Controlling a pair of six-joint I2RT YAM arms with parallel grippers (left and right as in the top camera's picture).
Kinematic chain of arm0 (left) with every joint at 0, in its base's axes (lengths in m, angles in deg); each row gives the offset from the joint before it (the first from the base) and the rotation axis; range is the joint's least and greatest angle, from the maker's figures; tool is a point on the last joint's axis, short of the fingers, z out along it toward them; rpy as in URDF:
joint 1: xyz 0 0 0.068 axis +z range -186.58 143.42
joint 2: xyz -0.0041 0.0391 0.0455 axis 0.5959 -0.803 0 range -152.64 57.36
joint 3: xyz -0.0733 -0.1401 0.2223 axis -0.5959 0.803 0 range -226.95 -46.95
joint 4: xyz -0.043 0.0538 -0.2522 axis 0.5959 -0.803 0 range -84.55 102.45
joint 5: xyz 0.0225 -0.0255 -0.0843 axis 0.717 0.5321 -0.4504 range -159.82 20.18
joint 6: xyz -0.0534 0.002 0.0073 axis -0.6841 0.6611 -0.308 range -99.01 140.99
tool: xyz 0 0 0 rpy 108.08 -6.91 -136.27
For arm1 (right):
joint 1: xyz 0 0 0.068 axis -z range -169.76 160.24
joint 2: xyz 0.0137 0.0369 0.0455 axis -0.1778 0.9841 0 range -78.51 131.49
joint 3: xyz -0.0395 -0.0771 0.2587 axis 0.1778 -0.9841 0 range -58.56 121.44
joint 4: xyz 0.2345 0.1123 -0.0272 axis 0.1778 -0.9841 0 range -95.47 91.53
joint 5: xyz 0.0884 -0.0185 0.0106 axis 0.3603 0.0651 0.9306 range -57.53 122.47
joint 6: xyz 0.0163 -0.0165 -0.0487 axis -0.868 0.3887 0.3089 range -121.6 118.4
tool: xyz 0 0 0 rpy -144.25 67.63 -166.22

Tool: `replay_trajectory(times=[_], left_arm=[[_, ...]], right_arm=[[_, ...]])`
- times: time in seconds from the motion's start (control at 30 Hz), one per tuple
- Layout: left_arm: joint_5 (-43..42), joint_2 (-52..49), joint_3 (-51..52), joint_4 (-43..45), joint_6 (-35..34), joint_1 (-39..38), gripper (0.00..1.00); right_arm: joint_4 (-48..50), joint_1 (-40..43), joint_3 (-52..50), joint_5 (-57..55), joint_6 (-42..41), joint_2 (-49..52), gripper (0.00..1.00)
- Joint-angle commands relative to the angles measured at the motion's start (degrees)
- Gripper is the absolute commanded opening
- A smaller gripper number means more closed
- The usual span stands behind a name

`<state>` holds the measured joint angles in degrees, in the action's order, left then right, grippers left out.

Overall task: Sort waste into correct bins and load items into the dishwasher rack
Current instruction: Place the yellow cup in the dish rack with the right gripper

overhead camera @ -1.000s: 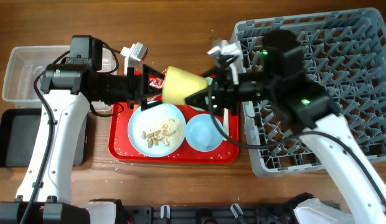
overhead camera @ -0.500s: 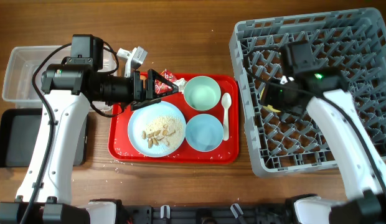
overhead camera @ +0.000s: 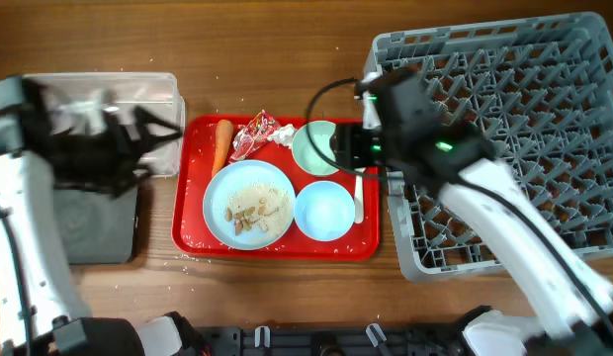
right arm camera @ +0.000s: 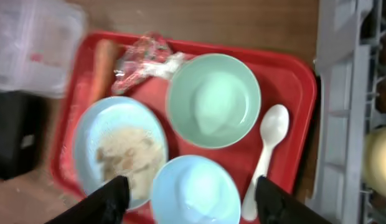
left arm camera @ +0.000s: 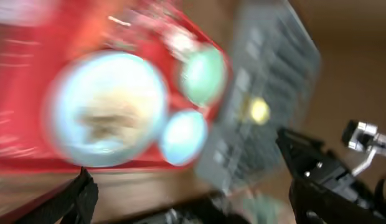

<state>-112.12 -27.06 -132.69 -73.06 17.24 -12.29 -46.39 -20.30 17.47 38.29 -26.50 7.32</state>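
Observation:
On the red tray lie an orange carrot, a red-and-white wrapper with white tissue, a pale blue plate of beige scraps, a mint bowl, a blue bowl and a white spoon. My right gripper is open and empty above the mint bowl, beside the spoon. The yellow cup sits in the grey rack. My left gripper is open, empty and blurred; overhead it is over the bins.
The clear tub stands at the far left with the black tray in front of it, both partly under my left arm. The rack's left wall borders the red tray. Bare wood shows behind the tray.
My right arm left the yellow cup in the rack and came back over the tray's bowls. My left arm swung from the wrapper and carrot back to the left, over the bins.

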Motion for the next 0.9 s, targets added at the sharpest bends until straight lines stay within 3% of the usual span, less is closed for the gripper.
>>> replay_trajectory(times=[0.0,0.13,0.23,0.27,0.3,0.4,0.53,0.6,0.67,0.8,0.87], left_arm=[[8.31,3.48,-1.29,-1.73,-4.39,10.4,1.0],[7.65,5.31,-1.29,-2.62,-5.7,11.74,1.0],[7.69,5.29,-1.29,-2.6,-5.7,11.72,1.0],[7.69,5.29,-1.29,-2.51,-5.7,11.72,1.0],[7.69,5.29,-1.29,-2.36,-5.7,11.72,1.0],[7.67,5.29,-1.29,-2.12,-5.73,11.72,1.0],[7.74,5.29,-1.29,-2.01,-5.7,11.72,1.0],[7.74,5.29,-1.29,-2.01,-5.7,11.72,1.0],[7.74,5.29,-1.29,-2.01,-5.68,11.72,1.0],[7.74,5.29,-1.29,-2.01,-5.7,11.72,1.0],[7.74,5.29,-1.29,-2.01,-5.7,11.72,1.0]], right_arm=[[2.23,-0.46,0.24,-8.63,-7.41,12.15,0.62],[9.27,-0.28,0.24,-9.53,-8.13,25.27,0.49],[10.97,-0.13,0.24,-9.6,-8.37,29.27,0.41],[10.93,-0.13,0.24,-9.42,-8.68,29.81,0.15],[10.21,-0.13,0.26,-9.73,-8.72,29.66,0.04],[7.52,0.55,0.26,-13.25,-8.72,25.77,0.04],[6.54,3.69,0.26,-16.9,-4.2,7.13,0.04],[6.58,5.51,0.26,-29.59,-0.37,-3.02,0.04],[6.51,7.52,0.26,-46.95,4.31,-7.08,0.04],[4.17,14.97,0.2,-74.62,6.6,-2.62,0.04],[5.51,17.29,0.2,-78.47,10.84,0.96,0.04]])
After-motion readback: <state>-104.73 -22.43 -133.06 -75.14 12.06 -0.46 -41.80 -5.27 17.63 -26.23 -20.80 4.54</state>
